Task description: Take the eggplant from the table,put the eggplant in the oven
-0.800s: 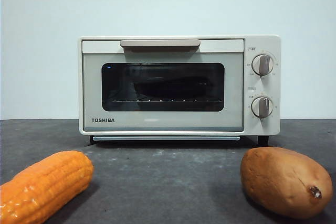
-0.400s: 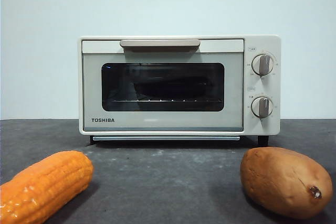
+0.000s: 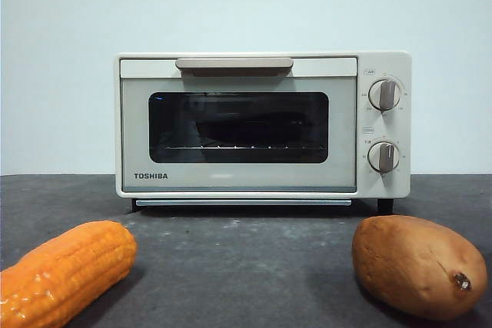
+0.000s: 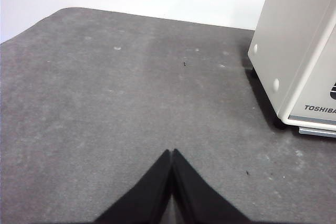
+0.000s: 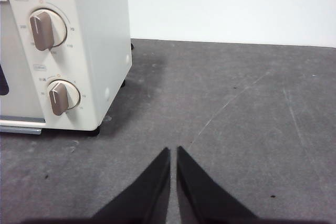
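Eggplant lies inside the shut oven; both grippers' fingers together, empty.

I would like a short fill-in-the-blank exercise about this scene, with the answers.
1. The eggplant lies inside the ___.
2. The oven door is ___.
3. The orange corn cob and the brown ___ both lie on the table.
4. The left gripper holds ___.

Answers: oven; shut; sweet potato; nothing
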